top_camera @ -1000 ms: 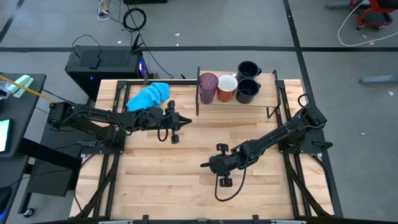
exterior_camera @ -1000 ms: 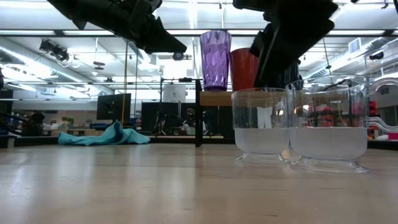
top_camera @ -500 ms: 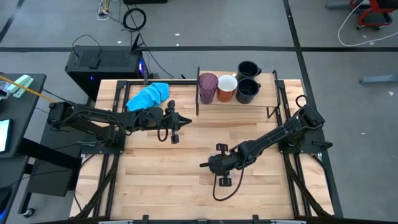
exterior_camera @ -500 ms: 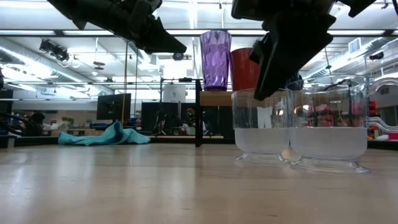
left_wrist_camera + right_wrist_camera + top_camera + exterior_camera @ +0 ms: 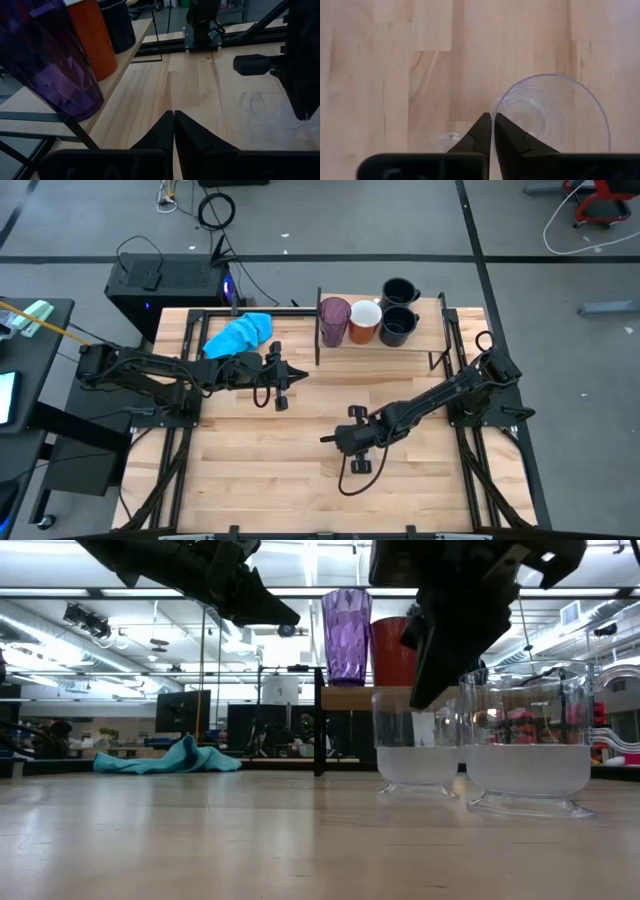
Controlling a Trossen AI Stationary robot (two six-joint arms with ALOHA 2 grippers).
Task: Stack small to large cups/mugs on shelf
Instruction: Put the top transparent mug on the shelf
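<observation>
Two clear cups (image 5: 470, 745) stand side by side on the table, well short of the shelf (image 5: 420, 340). Your right gripper (image 5: 493, 131) is closing on the rim of one of them; left gripper (image 5: 173, 127), closed, waits near the tumbler (image 5: 333, 320).

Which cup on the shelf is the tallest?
The purple tumbler. It stands at the left end of the shelf and rises above the orange mug and the two black mugs beside it.
</observation>
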